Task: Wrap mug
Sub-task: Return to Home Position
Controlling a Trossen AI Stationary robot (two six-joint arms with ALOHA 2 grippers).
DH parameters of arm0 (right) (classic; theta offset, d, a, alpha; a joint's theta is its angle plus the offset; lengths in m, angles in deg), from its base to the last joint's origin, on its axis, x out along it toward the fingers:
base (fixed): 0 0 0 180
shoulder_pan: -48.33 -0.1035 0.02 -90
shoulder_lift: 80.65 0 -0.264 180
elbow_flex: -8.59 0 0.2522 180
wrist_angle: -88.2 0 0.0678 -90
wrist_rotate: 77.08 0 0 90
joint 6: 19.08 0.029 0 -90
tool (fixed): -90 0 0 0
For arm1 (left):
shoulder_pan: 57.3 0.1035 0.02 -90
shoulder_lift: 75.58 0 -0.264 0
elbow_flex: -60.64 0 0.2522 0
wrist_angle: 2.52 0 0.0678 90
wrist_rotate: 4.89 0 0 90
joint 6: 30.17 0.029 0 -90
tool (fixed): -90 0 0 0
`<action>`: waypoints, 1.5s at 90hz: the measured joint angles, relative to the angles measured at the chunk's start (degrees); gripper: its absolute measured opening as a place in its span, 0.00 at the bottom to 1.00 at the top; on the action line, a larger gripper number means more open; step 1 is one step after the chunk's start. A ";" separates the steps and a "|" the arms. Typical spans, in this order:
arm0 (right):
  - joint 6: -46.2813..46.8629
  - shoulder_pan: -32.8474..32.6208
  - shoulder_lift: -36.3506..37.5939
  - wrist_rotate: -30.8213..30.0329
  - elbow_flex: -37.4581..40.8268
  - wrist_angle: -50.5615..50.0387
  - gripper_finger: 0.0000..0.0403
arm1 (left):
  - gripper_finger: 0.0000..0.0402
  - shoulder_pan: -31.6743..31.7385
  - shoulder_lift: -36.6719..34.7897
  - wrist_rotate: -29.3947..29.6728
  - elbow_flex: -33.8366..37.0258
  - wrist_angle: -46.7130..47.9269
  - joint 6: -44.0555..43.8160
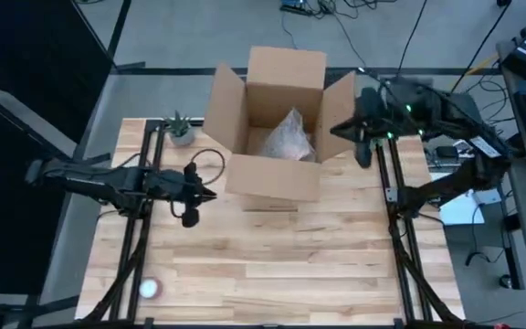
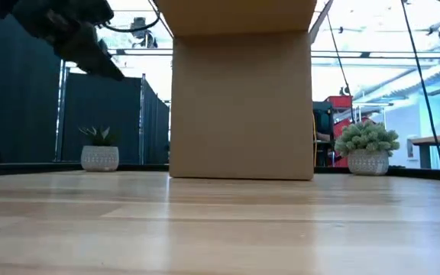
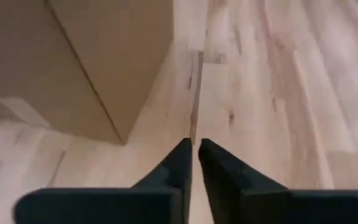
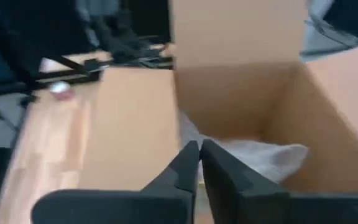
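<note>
Both narrow, empty — left hand (image 3: 194, 147), right hand (image 4: 199, 147) — crinkly pale wrapped mug (image 1: 290, 137) inside box (image 1: 272, 179)

Counter (image 1: 272, 265): pale blond wood laid in long planks, with fine brown grain and a few darker knots and seams.
Box (image 1: 274, 175): plain tan-brown cardboard with no print on the faces that show; the inner walls look a shade darker.
Wrapped bundle (image 1: 290, 137): whitish-grey, translucent, with a crinkled sheen.
Left end effector (image 3: 194, 144): matte black.
Right end effector (image 4: 199, 146): matte black.
Frame rails (image 1: 140, 228): black.
Spiky plant (image 2: 99, 136): green leaves in a white pot with a fine textured pattern.
Bushy plant (image 2: 367, 139): grey-green foliage in a white patterned pot.
Small round thing (image 1: 149, 289): white.
Floor (image 1: 199, 27): grey.
</note>
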 joint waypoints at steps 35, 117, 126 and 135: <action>2.87 0.04 26.66 8.25 48.71 39.74 0.00 | 0.01 3.48 -8.79 -11.08 4.11 -2.74 1.90; 17.03 -6.09 34.47 -3.60 87.26 76.43 0.00 | 0.01 3.59 -9.00 -5.09 16.65 -17.89 0.39; 17.81 -7.42 36.32 -3.69 89.40 77.03 0.00 | 0.01 3.59 -9.09 -5.13 17.72 -19.25 0.35; 17.97 -8.48 39.35 -4.11 91.23 77.37 0.00 | 0.01 3.63 -9.52 -5.22 18.13 -19.74 0.37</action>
